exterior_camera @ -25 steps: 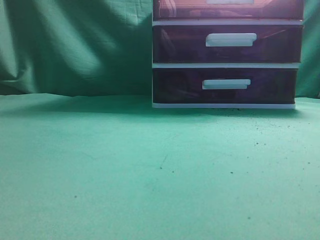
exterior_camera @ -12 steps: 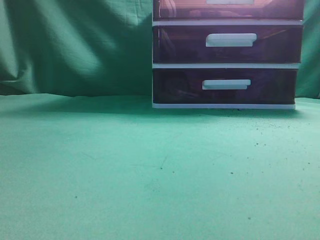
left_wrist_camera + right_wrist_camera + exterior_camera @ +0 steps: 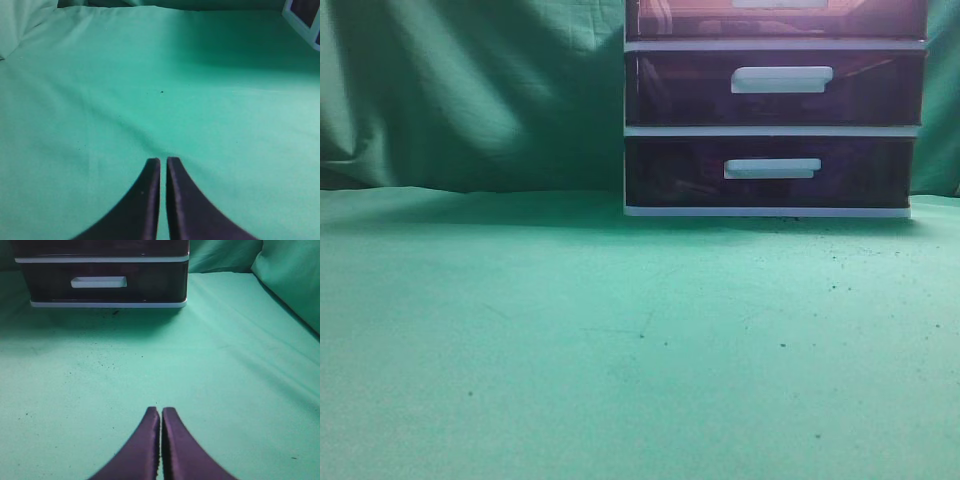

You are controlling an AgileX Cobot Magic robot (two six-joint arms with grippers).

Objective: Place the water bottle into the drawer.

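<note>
Both claws closed and empty; no bottle in sight
Drawer point(image 3: 776, 18) looks shut; left claw point(image 3: 163, 162) and right claw point(image 3: 161, 411) hover over the bench point(image 3: 620, 340); likely done, or not begun.

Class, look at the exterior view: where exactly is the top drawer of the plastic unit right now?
The top drawer sits at the upper right edge of the exterior view, cut off by the frame, directly above the middle drawer in the white-framed unit on the green cloth.
</note>
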